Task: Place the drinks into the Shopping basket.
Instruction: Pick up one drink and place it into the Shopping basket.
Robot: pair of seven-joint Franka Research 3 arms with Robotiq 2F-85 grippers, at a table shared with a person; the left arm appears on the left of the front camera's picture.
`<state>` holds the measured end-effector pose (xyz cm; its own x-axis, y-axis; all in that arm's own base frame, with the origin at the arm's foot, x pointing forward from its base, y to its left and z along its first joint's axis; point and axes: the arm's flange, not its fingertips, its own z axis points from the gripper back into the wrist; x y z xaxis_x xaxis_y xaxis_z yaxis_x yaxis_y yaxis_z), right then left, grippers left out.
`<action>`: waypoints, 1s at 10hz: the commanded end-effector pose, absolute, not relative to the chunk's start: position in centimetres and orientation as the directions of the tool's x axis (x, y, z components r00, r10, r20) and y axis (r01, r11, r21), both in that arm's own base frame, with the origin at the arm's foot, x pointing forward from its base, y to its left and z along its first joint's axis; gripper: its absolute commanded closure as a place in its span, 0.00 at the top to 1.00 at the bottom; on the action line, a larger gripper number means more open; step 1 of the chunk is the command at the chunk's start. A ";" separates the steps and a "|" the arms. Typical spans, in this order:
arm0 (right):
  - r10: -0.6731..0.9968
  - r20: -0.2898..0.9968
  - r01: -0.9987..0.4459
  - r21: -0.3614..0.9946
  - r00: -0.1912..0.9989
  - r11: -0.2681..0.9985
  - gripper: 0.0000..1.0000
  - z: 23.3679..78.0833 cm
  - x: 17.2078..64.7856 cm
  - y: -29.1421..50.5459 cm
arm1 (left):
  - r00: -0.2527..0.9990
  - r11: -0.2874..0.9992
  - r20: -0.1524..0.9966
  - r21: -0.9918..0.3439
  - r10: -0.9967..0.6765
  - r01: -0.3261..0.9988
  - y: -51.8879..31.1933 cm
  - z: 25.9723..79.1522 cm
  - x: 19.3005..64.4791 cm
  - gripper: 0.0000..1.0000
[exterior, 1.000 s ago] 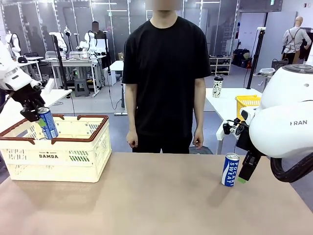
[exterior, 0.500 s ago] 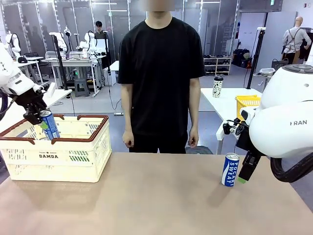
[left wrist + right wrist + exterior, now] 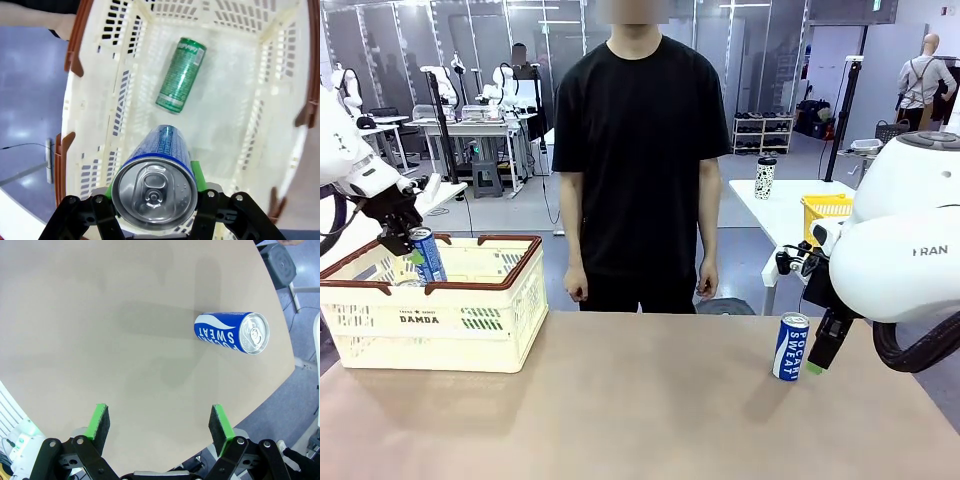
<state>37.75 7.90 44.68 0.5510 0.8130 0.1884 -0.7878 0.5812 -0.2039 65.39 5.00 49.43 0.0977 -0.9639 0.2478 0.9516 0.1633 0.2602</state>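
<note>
Closest in, the right gripper (image 3: 160, 422) hangs with its jaws wide apart and nothing in them, just beside the upright blue can (image 3: 790, 347) on the matte tan counter (image 3: 640, 420), so that 1 looks like it's waiting its turn. Further over on the robot's left, the left gripper (image 3: 408, 245) is clamped narrow on the other blue can (image 3: 154, 192), green pads on its sides. It holds the can a bit tilted above the Shopping basket (image 3: 470, 320), near its left end. The green can (image 3: 181, 74) already lies on its side on the basket floor, just past the held 1. So I'd call this the drop step, with the green can among the drinks in. To do it well imo: get lower inside the rim before opening, and aim for the bare floor short of the green can. These are thin, smooth metal cylinders, so from height they'll likely dent, clank or roll on that hard plastic. The basket is stiff cream lattice with a reddish-brown rim and handles, so keep the fingers off that rim. At the far side a person (image 3: 635, 150) in a black tee stands with arms down, hands off the counter.
</note>
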 end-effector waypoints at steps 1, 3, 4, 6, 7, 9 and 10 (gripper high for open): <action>0.812 0.188 -0.787 -0.203 0.553 0.583 1.00 44.7 37.8 7.9 | 0.050 0.119 0.278 0.241 -0.959 0.963 5.5 49.2 68.2 0.58; 0.812 0.188 -0.787 -0.203 0.553 0.583 1.00 44.7 37.8 7.9 | 0.031 0.092 0.280 0.207 -0.959 0.974 4.7 48.1 69.3 0.58; 0.812 0.188 -0.787 -0.203 0.553 0.583 1.00 44.7 37.8 7.9 | 0.021 0.080 0.289 0.195 -0.957 0.977 4.2 47.8 69.3 0.58; 0.812 0.188 -0.787 -0.203 0.553 0.583 1.00 44.7 37.8 7.9 | 0.026 0.084 0.304 0.181 -0.952 0.980 3.8 46.8 69.5 0.58; 0.812 0.188 -0.787 -0.203 0.553 0.583 1.00 44.7 37.8 7.9 | 0.040 0.093 0.300 0.166 -0.953 0.982 3.8 46.0 69.5 0.58; 0.812 0.188 -0.787 -0.203 0.553 0.583 1.00 44.7 37.8 7.9 | 0.028 0.078 0.292 0.162 -0.956 0.984 4.2 45.0 69.4 0.58; 0.812 0.188 -0.787 -0.203 0.553 0.583 1.00 44.7 37.8 7.9 | 0.014 0.060 0.289 0.150 -0.957 0.987 4.2 44.6 69.4 0.58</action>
